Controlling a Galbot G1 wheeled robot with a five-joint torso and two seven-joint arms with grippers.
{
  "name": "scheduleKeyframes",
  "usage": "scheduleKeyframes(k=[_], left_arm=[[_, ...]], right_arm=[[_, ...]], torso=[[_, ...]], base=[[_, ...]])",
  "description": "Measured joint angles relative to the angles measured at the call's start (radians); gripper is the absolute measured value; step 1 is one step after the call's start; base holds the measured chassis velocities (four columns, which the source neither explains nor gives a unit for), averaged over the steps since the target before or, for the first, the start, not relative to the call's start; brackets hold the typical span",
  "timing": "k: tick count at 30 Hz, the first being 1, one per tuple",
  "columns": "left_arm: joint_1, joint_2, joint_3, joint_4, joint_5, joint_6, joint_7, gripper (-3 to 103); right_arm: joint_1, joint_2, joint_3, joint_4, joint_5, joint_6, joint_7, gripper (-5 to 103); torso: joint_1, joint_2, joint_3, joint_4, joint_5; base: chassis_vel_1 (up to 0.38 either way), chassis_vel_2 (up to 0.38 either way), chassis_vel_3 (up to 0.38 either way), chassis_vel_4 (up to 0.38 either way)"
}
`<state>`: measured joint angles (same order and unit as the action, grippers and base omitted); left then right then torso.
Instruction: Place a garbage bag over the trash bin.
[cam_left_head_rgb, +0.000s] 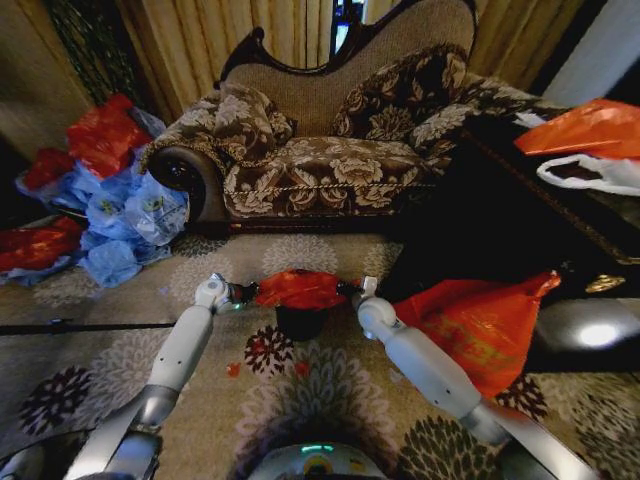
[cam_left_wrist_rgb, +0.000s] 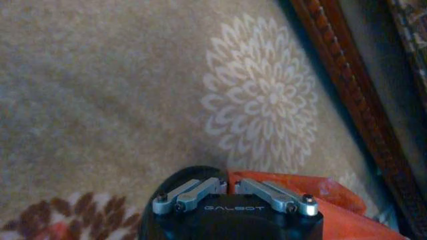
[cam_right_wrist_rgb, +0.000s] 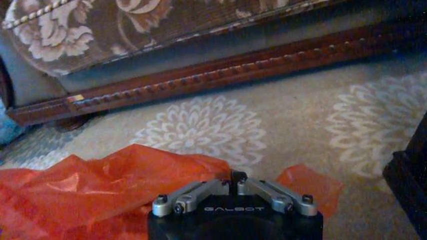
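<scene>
Garbage bag (cam_left_head_rgb: 299, 289) over trash bin (cam_left_head_rgb: 300, 322) | left pincer (cam_left_head_rgb: 243, 293), right pincer (cam_left_head_rgb: 352, 290) clenched on its edges

Both arms reach forward and low, forearms angling inward so the two wrists face each other across a short gap. The left pincer (cam_left_head_rgb: 243, 292) points toward the right one, its fingers (cam_left_wrist_rgb: 200, 189) drawn together at the tips — pinched on the edge of the bag (cam_left_head_rgb: 298, 288). The right pincer (cam_left_head_rgb: 352, 290) mirrors it from the other side, fingers (cam_right_wrist_rgb: 261, 189) likewise closed on the bag's other edge. The two wrists don't sit level — the right is a little higher above the floor.
</scene>
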<state>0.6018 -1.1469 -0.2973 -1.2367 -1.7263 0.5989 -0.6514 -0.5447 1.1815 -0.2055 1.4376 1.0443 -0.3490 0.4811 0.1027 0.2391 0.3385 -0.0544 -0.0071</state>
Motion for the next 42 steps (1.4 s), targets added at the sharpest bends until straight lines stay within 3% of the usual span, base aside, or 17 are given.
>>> scheduleKeyframes(k=[17,28,42], left_arm=[[-0.064,-0.075,-0.019,0.084,0.078,-0.029,0.052,0],[-0.133,-0.120,-0.048,0.221,0.148,-0.048,0.089,0],[-0.080,-0.112,-0.027,0.226,0.185,-0.045,0.116,0]], right_arm=[[0.059,0.135,0.070,-0.210,-0.092,0.075,-0.072,0],[0.089,0.233,0.120,-0.406,-0.171,0.135,-0.145,0],[0.010,0.202,0.113,-0.362,-0.175,0.132,-0.162,0]], torso=[[0.000,0.000,0.000,0.0001,-0.0002],[0.000,0.000,0.000,-0.0002,0.0000],[0.000,0.000,0.000,-0.0002,0.0000]], base=[[0.000,0.000,0.000,0.000],[0.000,0.000,0.000,0.000],[0.000,0.000,0.000,0.000]])
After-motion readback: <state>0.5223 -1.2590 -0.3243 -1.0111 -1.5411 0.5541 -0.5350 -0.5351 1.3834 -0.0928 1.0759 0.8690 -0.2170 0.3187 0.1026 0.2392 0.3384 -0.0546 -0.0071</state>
